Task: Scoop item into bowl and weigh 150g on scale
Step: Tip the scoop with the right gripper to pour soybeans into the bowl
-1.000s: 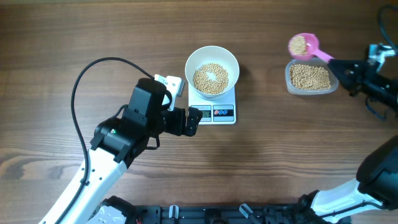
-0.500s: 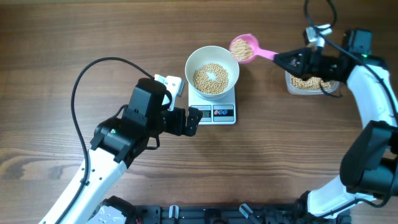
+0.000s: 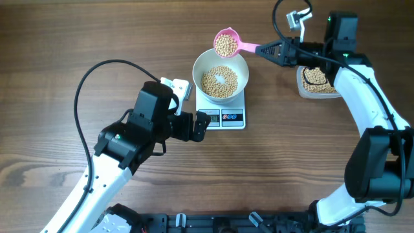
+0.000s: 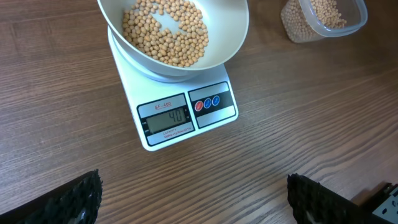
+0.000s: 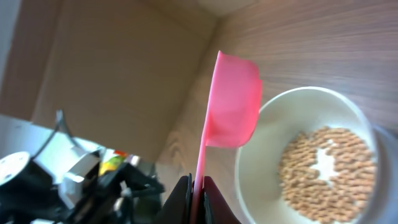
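On the left of the desk (image 3: 65,39), at 8 o'clock from the scale (image 3: 226,118): left pincer (image 3: 200,124), spread wide and empty, near the scale's corner. Could lean on the platform and falsify the reading if brought any closer. On the scale, bowl (image 3: 240,63) with a shallow layer of beans (image 3: 218,81); probably well short of target. At 12 o'clock of the bowl, above its far rim: pink scoop (image 3: 248,46), heaped, handle clamped in the closed right pincer (image 3: 268,50). Tipped from here, might drop beans outside the rim onto the desk; might also knock the bowl askew, or overshoot if emptied all at once. At 3 o'clock, well apart: clear tub (image 4: 359,17) of spare beans.
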### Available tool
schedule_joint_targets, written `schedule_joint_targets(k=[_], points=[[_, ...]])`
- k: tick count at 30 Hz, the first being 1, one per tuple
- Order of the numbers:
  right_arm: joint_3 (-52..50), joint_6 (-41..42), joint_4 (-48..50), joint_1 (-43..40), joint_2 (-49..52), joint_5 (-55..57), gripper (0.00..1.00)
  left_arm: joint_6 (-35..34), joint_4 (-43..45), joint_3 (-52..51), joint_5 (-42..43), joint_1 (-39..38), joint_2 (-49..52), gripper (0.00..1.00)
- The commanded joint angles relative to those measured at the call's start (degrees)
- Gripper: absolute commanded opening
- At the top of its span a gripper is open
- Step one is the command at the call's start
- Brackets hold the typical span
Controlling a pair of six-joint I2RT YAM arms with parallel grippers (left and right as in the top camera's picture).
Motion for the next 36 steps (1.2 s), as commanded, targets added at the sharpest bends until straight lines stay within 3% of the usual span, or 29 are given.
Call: schedule_joint_targets(k=[1,15,27,36], points=[[0.13,-5.4,0.31,0.81,-3.06,6.21,0.04,0.31,0.17,0.0,-0.09,-0.31,0.33,1.0],[0.13,-27.15,-11.47,8.76,-8.09,28.65,0.04,0.31,0.17,0.0,-0.09,-0.31,0.33,1.0],[0.13,-35.1,-11.89,12.44,-13.0,43.28,0.04,0.31,0.17,0.0,-0.09,-0.31,0.33,1.0],[0.13,-41.11,-12.41,16.52,-13.4,45.53,0.04,0.31,0.17,0.0,-0.09,-0.31,0.33,1.0]])
